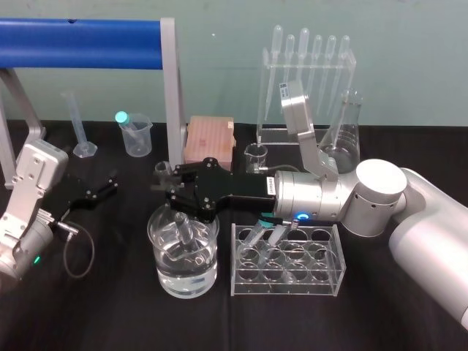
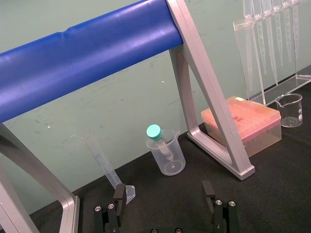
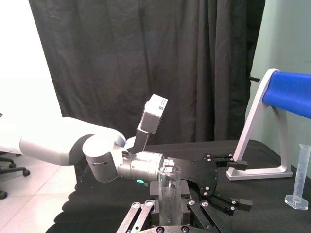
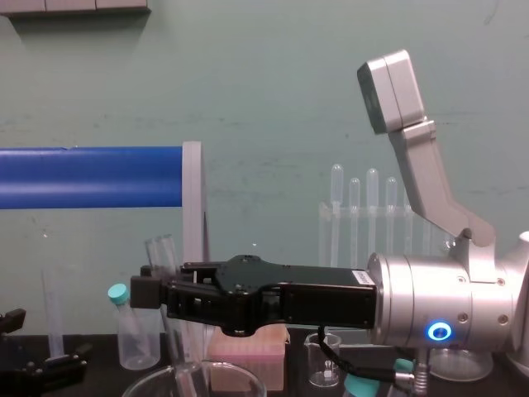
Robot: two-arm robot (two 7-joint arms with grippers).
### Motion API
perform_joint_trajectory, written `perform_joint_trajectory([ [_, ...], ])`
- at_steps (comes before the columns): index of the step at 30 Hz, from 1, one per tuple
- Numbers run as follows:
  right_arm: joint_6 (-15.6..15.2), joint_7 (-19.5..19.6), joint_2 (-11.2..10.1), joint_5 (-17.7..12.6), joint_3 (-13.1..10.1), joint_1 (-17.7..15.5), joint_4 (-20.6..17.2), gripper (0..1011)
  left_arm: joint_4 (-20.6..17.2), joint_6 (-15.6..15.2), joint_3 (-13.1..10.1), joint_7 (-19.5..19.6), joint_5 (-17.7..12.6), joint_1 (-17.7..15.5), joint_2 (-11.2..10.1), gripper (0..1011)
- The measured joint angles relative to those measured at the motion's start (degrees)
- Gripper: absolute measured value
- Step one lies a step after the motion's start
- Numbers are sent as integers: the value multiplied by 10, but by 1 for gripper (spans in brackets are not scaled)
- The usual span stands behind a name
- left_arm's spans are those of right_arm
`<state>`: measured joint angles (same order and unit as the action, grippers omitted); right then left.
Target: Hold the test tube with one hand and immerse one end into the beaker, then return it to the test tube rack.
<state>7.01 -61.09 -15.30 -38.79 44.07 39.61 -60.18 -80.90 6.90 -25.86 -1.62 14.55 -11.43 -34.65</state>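
Right long black gripper [image 1: 170, 184], clamped on thin clear glass test tube [image 3: 169, 191], lower end inside wide clear glass beaker [image 1: 158, 256]. Lift straight, clearing rim, toward clear plastic rack [image 1: 289, 283]. Small left gripper [image 1: 99, 191] parked, spread.

From the head camera, my right gripper [image 1: 170, 186] covers the middle of the tube [image 1: 184, 232]; its top shows above the fingers and its lower end through the beaker [image 1: 162, 272] wall. I cannot tell whether the tip touches bottom. The chest camera's lower edge cuts the beaker below its rim. The left wrist camera's edge cuts the left gripper [image 2: 164, 190] behind its fingers.
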Motion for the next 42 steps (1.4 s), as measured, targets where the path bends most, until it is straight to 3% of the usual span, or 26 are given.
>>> perform_joint_trajectory([
  [42, 0, 0, 0, 0, 0, 0, 0, 225, 0, 0, 0, 0, 0, 0, 0, 1000],
])
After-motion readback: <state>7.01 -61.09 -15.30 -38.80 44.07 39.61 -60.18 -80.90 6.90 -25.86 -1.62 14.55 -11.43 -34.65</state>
